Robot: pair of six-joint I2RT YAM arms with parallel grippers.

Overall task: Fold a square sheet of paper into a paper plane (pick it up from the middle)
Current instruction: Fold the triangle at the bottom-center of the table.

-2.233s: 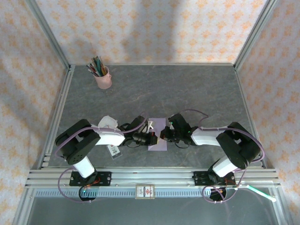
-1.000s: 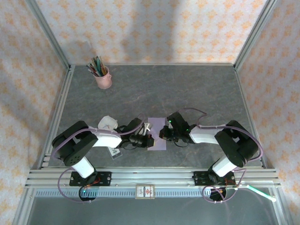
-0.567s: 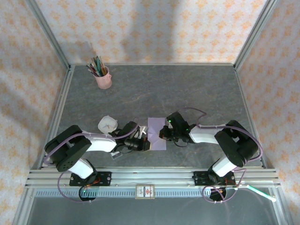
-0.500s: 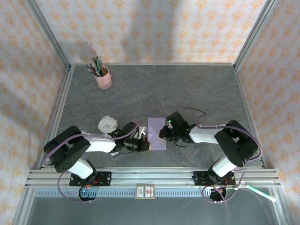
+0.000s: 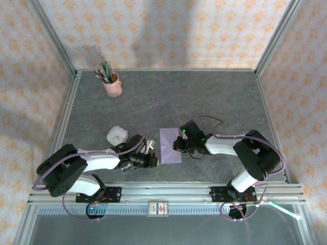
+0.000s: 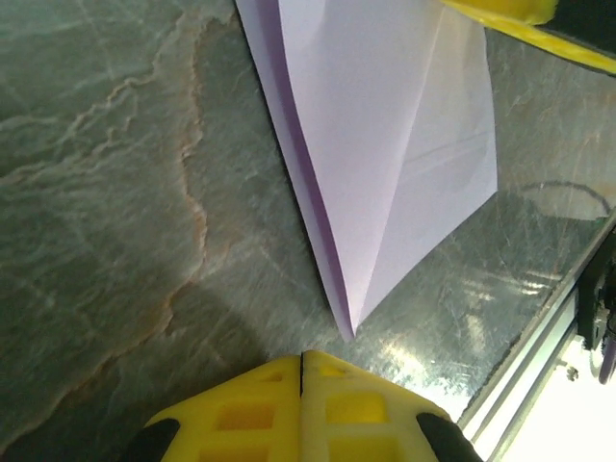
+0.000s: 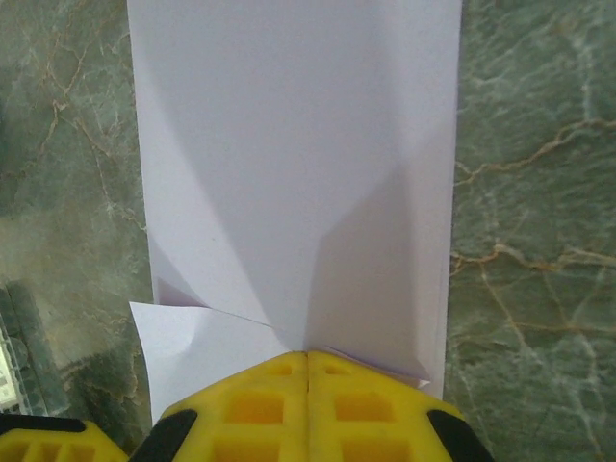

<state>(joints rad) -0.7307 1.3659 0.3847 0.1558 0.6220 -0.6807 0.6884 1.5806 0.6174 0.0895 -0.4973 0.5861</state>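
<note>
Lavender square sheet of paper [image 5: 170, 145] lies flat on the grey stone-look surface [image 5: 214, 97], close to the near edge and roughly midway between the left and right edges. It is partly folded: the wrist views show diagonal creases and doubled layers. Not yet a dart.

Right claw [image 7: 308, 358]: fingers together, nothing between them. The tip is set down on the paper along its side facing the right edge of the surface, where folded flaps meet. A small loose flap peeks out just beside it. Reads as a pin, pressing down.

Left claw [image 6: 302, 371]: fingers together, nothing gripped. It sits low over bare surface just off the paper's near corner on the left-edge side, apparently not touching it.

Pink cup of pens [image 5: 112, 84] sits well apart, toward the far left corner. A white crumpled item [image 5: 116, 136] lies near the left arm, away from the paper.

Judgement:
- Step in hand: likely flattening a fold, right claw anchoring while the left sweeps off the paper and away.
- Hold the right claw's pressure steady so the layers cannot slide.
- For another pass, bring the left claw back onto the folded edge at the corner and sweep along the crease away from the anchor, low and slow.
- Thin paper may buckle or skate on this smooth surface if shoved toward the anchor.
- Tuck the loose flap before pressing
</note>
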